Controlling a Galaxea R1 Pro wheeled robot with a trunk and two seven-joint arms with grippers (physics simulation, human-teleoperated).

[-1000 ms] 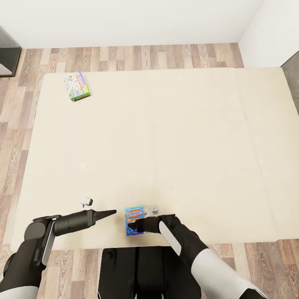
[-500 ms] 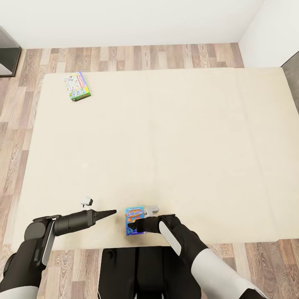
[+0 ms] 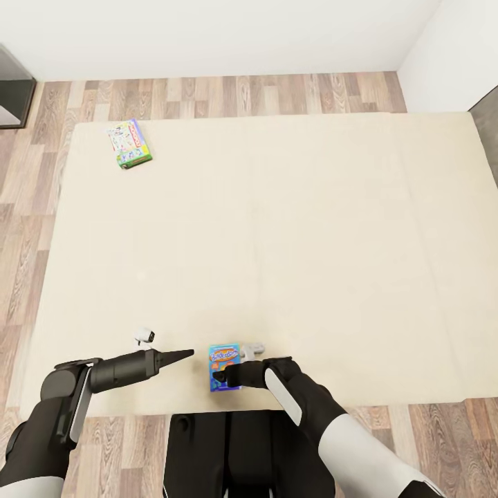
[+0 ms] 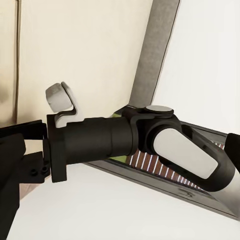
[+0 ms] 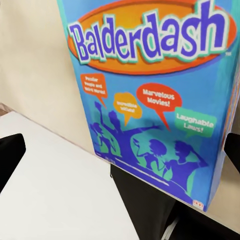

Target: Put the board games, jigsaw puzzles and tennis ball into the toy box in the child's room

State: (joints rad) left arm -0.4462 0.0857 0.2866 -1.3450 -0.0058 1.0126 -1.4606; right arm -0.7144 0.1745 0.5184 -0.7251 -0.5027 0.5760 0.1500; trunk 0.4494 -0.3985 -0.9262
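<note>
Right gripper (image 3: 220, 377) over the blue Balderdash box (image 3: 224, 366), fingers spread wide w/ nothing held; box prob. light, stiff, slick cardboard, so pinch across its thin edges.

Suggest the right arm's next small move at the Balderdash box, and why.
Probably close the fingers. The right gripper sits at the blue Balderdash box near the bed's front edge, and the right wrist view shows the box between the two dark fingertips, so a grasp looks lined up.
</note>
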